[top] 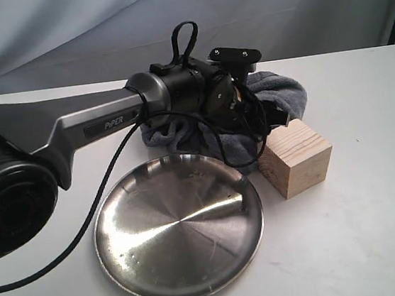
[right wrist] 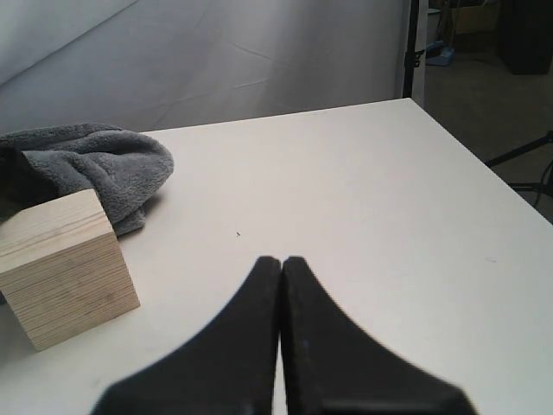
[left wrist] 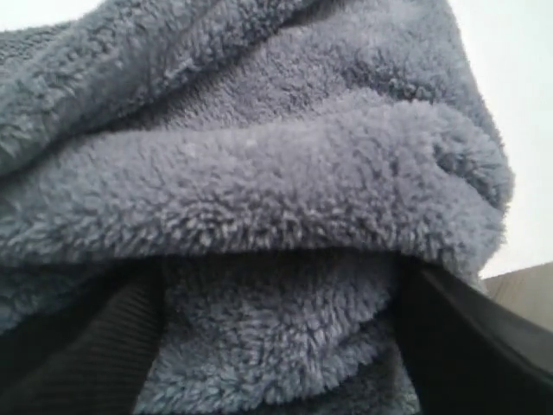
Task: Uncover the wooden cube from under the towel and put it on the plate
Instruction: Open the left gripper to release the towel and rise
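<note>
The wooden cube [top: 296, 157] stands uncovered on the white table, just right of the steel plate [top: 178, 229] and apart from it. The blue-grey towel [top: 280, 92] lies bunched behind the cube and touches its back. My left gripper [top: 254, 116] reaches over the plate's far rim into the towel. In the left wrist view the towel [left wrist: 259, 173] fills the frame, and my left gripper [left wrist: 281, 333] is open, its fingers wide apart with plush between them. My right gripper [right wrist: 282, 259] is shut and empty, hovering over bare table right of the cube [right wrist: 65, 268] and the towel [right wrist: 104, 164].
The left arm's black cable [top: 97, 202] hangs down past the plate's left rim. A grey backdrop hangs behind the table. The table's right edge [right wrist: 471, 151] drops off toward a dark stand and floor clutter.
</note>
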Available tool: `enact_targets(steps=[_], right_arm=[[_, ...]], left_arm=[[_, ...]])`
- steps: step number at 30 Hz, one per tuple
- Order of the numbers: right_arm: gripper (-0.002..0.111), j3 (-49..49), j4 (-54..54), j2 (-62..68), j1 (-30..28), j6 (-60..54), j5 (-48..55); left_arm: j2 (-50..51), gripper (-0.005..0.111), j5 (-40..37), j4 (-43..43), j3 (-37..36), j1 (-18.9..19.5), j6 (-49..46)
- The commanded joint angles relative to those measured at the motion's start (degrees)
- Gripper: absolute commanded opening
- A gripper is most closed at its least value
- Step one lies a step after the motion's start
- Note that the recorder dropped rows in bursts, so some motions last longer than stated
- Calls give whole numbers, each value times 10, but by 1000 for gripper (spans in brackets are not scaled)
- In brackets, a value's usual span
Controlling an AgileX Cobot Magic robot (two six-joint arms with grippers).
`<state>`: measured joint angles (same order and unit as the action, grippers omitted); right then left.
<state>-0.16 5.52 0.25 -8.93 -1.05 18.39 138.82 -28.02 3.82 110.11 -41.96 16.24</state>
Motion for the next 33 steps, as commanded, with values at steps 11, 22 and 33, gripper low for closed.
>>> enact_targets(steps=[11,22,33], right_arm=[[0,2,1,-2,-2,-1,-1],[0,2,1,-2,-2,-1,-1],[0,2,1,-2,-2,-1,-1]], left_arm=[[5,0,-5,78,2,6,1],[5,0,-85,77,2,73,6],[5,0,-89,69,2,93,17]])
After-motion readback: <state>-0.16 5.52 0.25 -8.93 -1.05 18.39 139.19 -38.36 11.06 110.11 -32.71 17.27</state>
